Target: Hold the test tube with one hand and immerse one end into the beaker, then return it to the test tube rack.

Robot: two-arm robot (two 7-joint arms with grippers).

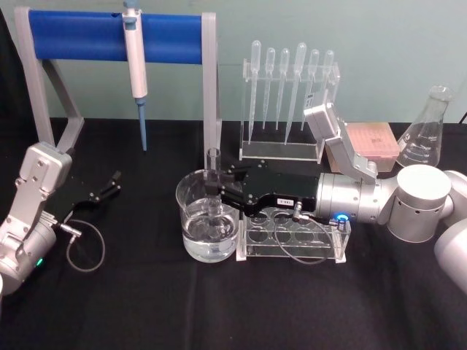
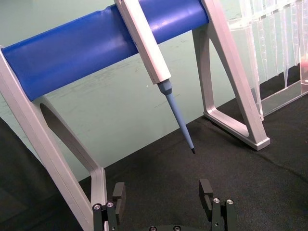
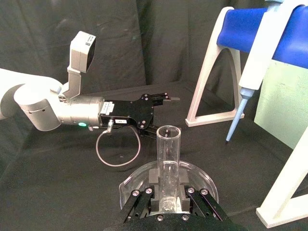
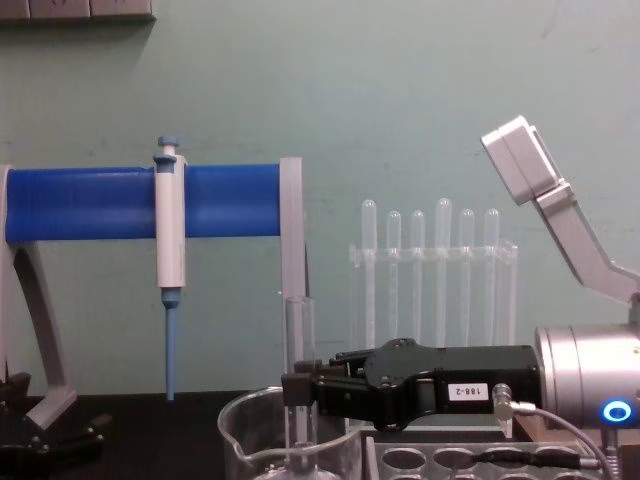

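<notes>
Pinching test tube (image 1: 213, 166) upright inside beaker (image 1: 181, 203) with right end effector (image 1: 214, 192).
Right wrist view: clamped low on tube. Left wrist view: left end effector (image 2: 163, 191) spread, parked below pipettor stand (image 2: 62, 53).

tally: one test tube (image 1: 213, 164), one beaker (image 1: 191, 213), one test tube rack (image 1: 252, 248), six plastic pipettes (image 1: 300, 80) in one clear stand (image 1: 281, 151), one pipettor (image 1: 135, 51) on one blue-barred stand (image 1: 80, 38), one conical flask (image 1: 427, 135), one pink tip box (image 1: 373, 142), two grippers: left gripper (image 1: 111, 185), right gripper (image 1: 212, 193).
</notes>
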